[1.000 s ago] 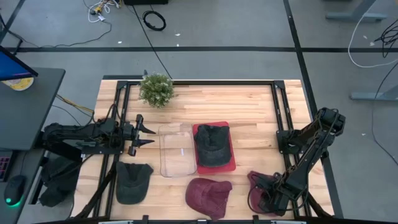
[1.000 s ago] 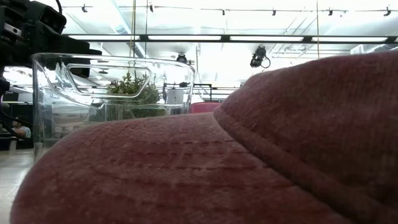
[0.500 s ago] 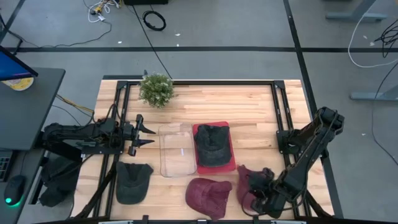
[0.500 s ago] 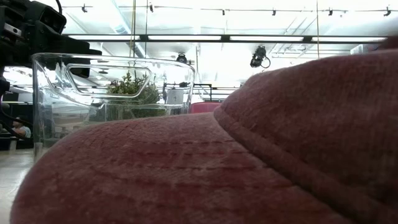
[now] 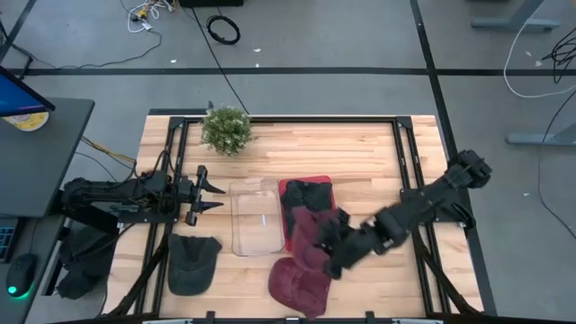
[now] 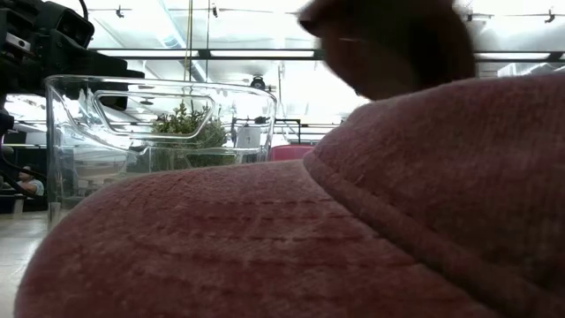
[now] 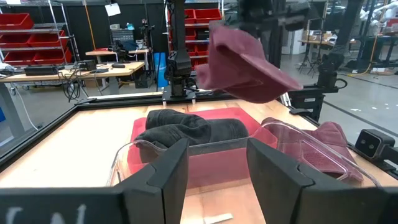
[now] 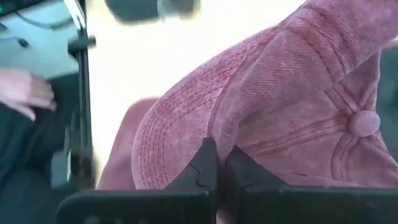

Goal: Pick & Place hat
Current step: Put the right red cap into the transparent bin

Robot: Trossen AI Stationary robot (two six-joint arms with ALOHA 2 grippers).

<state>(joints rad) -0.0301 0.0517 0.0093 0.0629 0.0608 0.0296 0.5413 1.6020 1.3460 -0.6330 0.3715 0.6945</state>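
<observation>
Table (image 5: pixel 360 153): a pale wooden top with a black frame, seen from above, both arms reaching in from its sides.
Red tray (image 5: pixel 335 236): the landmark, lying near the middle of the table; a dark grey cap (image 5: pixel 301 196) lies in it.
Right arm: stretches in from the table's right edge toward the red tray.
Right gripper (image 5: pixel 331 256): just off the tray's front right corner, fingers (image 8: pixel 205 163) pressed together on the brim of the carried maroon cap (image 5: pixel 310 236).
Carried maroon cap: held up off the table, over the tray's front edge; in the left wrist view it hangs in the air above the tray (image 7: pixel 245 59).
Left arm: lies level, well to the left of the red tray.
Left gripper (image 5: pixel 213 191): points toward the tray, fingers (image 7: pixel 169 171) spread apart with nothing between them.
Clear bin (image 5: pixel 255 218): a see-through plastic container touching the tray's left side.
Second maroon cap (image 5: pixel 300 286): on the table just in front of the tray, near the front edge.
Dark green cap (image 5: pixel 193 263): on the table, front and left of the tray, beyond the clear bin.
Small plant (image 5: pixel 226 129): behind and left of the tray, near the table's back edge.
</observation>
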